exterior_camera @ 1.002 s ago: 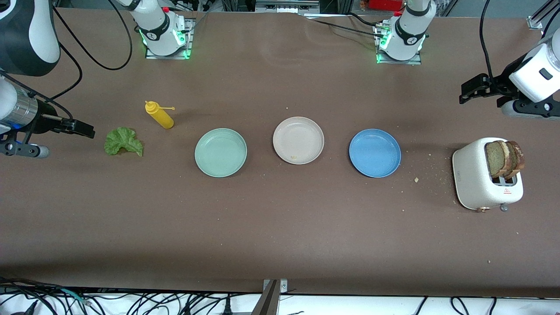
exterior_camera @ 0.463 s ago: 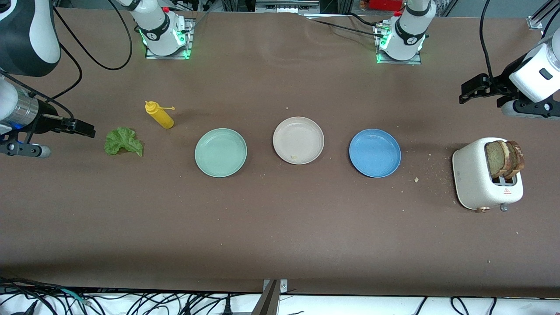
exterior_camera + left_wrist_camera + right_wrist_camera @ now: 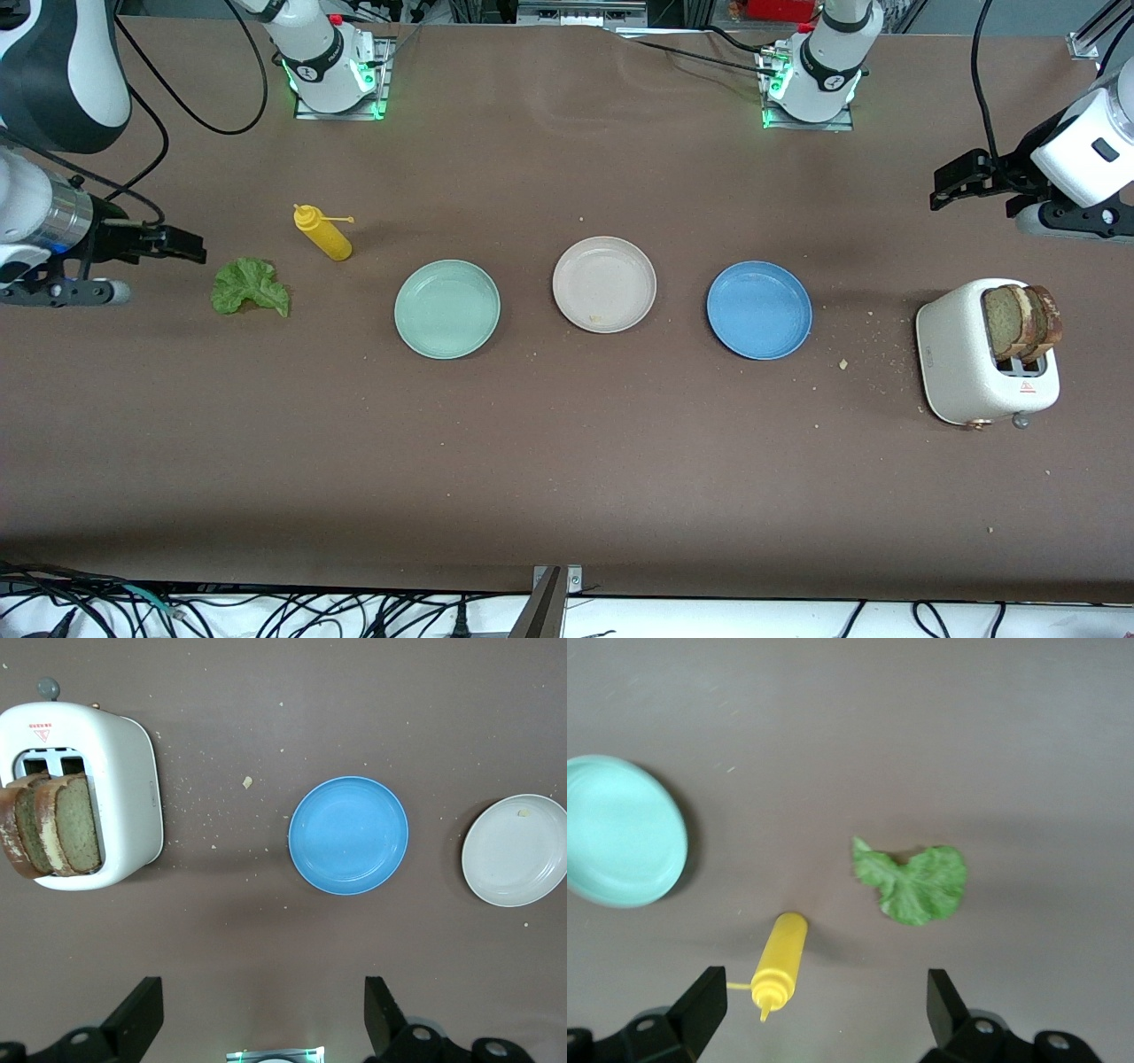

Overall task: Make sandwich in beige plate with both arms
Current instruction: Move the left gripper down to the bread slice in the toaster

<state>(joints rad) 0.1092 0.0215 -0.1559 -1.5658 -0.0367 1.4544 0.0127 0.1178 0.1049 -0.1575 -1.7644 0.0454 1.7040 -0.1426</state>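
Observation:
The sandwich's parts lie apart. Two brown bread slices [image 3: 1023, 319] [image 3: 55, 824] stand in the white toaster [image 3: 961, 359] [image 3: 124, 771]. A ruffled lettuce leaf [image 3: 250, 286] [image 3: 919, 884] lies flat on the table at the right arm's end. The beige plate [image 3: 604, 283] [image 3: 516, 850] sits mid-table between two other plates and holds only a crumb. My right gripper [image 3: 184, 245] [image 3: 824, 1005] hovers open and empty over the table beside the lettuce. Over bare table near the toaster hangs my left gripper [image 3: 950, 188] [image 3: 262, 1014], open and empty.
A mint-green plate [image 3: 447, 308] [image 3: 620, 831] and a blue plate [image 3: 759, 309] [image 3: 348, 835] flank the beige one. A yellow squeeze bottle [image 3: 323, 233] [image 3: 782, 961] stands near the lettuce. Crumbs dot the table [image 3: 567, 461] around the toaster.
My right gripper has shifted a little toward the lettuce and the arms' bases. The left arm, plates, lettuce and bread have not moved.

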